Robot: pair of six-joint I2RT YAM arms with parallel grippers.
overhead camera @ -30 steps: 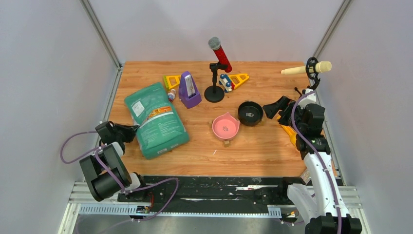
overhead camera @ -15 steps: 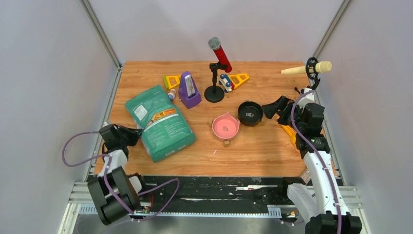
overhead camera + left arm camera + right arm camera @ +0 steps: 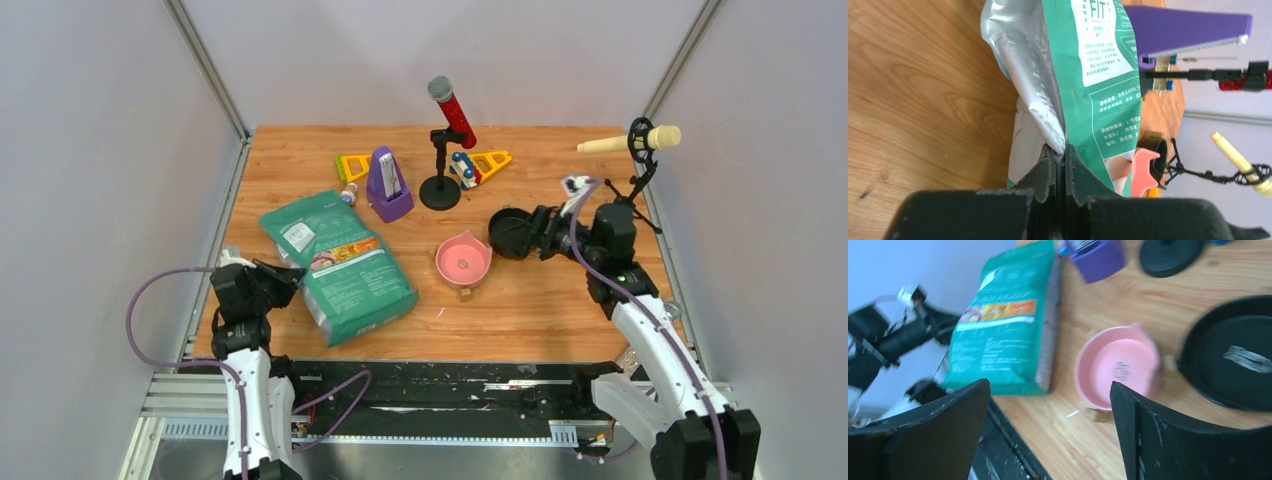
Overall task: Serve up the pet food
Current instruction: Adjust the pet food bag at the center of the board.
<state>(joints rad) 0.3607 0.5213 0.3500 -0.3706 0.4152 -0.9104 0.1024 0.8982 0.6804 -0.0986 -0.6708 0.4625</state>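
Note:
The pet food itself is hidden; only its teal-green bag (image 3: 340,262) shows, lying on the wooden table left of centre. My left gripper (image 3: 291,279) is shut on the bag's near-left edge; in the left wrist view the fingers (image 3: 1060,152) pinch the silver fold of the bag (image 3: 1098,75). A pink bowl (image 3: 463,259) stands right of the bag, with a black bowl (image 3: 510,232) behind it. My right gripper (image 3: 538,233) hovers at the black bowl's right rim, open and empty. Its wrist view shows the pink bowl (image 3: 1118,365), black bowl (image 3: 1238,360) and bag (image 3: 1008,325) beyond the spread jaws.
A purple metronome (image 3: 386,186), a red microphone on a black stand (image 3: 447,150) and yellow toy pieces (image 3: 487,163) stand at the back. A beige microphone (image 3: 630,140) stands on a black tripod at the right. A small wooden block (image 3: 465,293) lies in front of the pink bowl.
The left gripper closed on the bag's edge and dragged the bag nearer and to the right. The right arm swung left, up to the black bowl.

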